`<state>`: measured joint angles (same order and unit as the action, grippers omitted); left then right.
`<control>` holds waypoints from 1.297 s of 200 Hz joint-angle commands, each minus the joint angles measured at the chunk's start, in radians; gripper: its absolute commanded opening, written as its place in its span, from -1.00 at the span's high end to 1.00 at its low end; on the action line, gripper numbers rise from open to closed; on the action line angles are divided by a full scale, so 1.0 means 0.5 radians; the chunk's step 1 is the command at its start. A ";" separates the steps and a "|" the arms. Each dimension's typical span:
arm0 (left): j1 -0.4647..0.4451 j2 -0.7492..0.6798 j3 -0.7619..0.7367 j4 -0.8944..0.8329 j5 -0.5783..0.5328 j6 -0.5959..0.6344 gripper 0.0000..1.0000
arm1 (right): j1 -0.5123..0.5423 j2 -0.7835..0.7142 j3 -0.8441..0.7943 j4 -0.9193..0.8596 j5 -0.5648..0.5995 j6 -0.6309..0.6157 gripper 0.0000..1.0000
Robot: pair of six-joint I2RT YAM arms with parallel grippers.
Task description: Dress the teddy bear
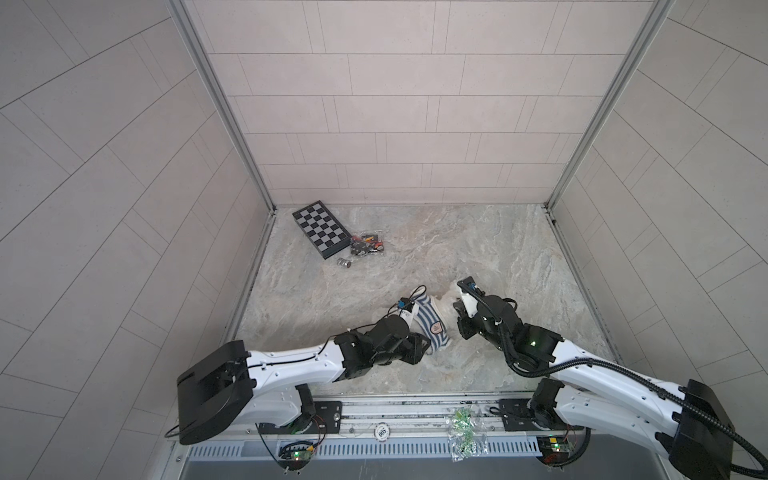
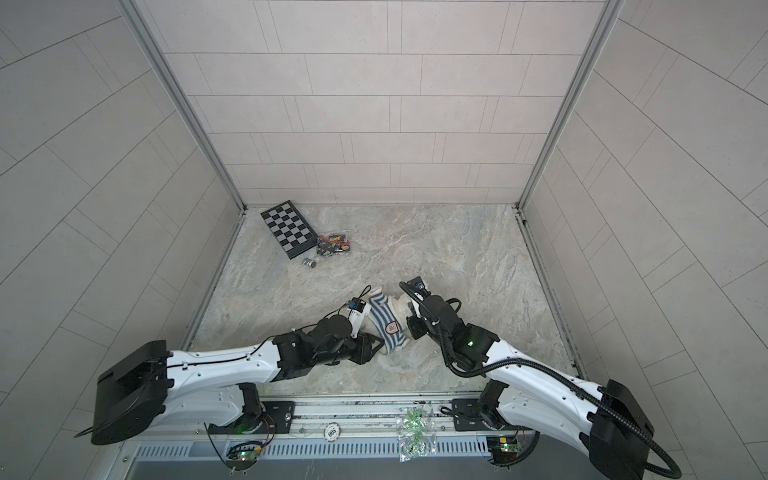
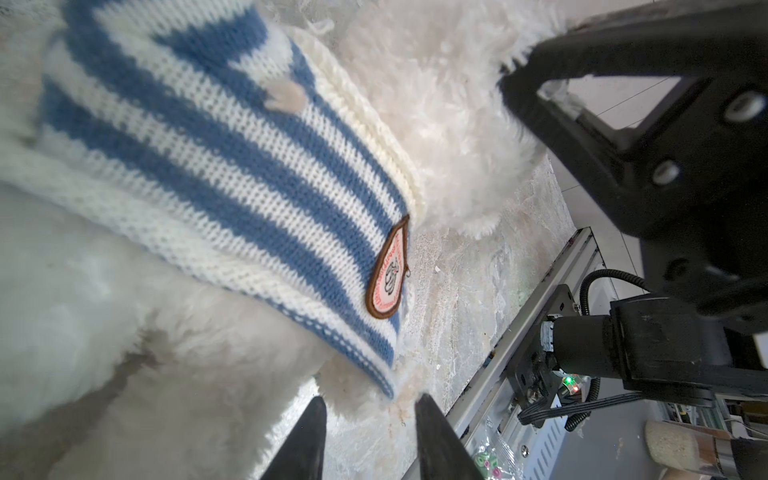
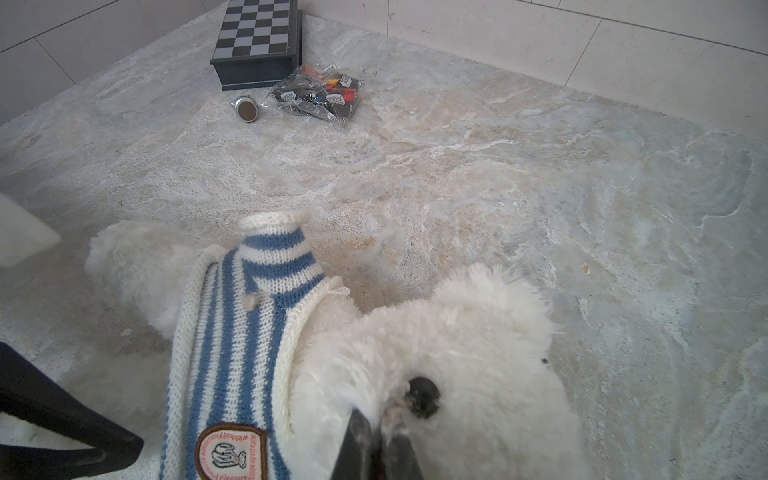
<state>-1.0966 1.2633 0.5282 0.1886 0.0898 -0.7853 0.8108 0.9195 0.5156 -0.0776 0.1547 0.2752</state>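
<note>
The teddy bear (image 4: 478, 340), white and fluffy, lies on the marble table with a blue-and-white striped shirt (image 4: 232, 332) round its body. One empty sleeve sticks up. In both top views the shirt (image 1: 430, 328) (image 2: 386, 324) shows between the two arms. My right gripper (image 4: 376, 419) is shut on the fur of the bear's face, just beside its dark nose (image 4: 422, 395). My left gripper (image 3: 371, 399) is open at the shirt's (image 3: 228, 166) hem, near the badge (image 3: 388, 274), with some of the bear's fur between its fingertips. In a top view it sits at the shirt's near-left side (image 1: 417, 345).
A chessboard box (image 1: 320, 228) stands at the back left corner, with a clear bag of small parts (image 1: 365, 245) and a small metal cylinder (image 1: 345, 262) beside it. A bag of green pieces (image 1: 463, 432) lies on the front rail. Tiled walls close three sides.
</note>
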 commanded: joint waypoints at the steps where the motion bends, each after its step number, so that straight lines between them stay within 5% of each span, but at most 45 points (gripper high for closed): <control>1: -0.008 0.070 0.085 0.094 -0.019 -0.021 0.27 | 0.013 -0.056 -0.019 0.048 0.071 0.054 1.00; 214: 0.086 0.387 0.217 0.232 -0.053 -0.089 0.52 | 0.026 -0.119 -0.037 0.032 0.102 0.053 1.00; 247: 0.088 0.375 0.206 0.247 -0.038 -0.082 1.00 | 0.026 -0.138 -0.043 0.012 0.113 0.045 1.00; 259: 0.102 0.340 0.168 0.226 -0.048 -0.080 1.00 | 0.025 -0.152 -0.049 -0.011 0.130 0.036 1.00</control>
<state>-1.0573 1.4548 0.6163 0.2897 0.0715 -0.8295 0.8181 0.8730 0.4976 -0.0795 0.1921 0.2886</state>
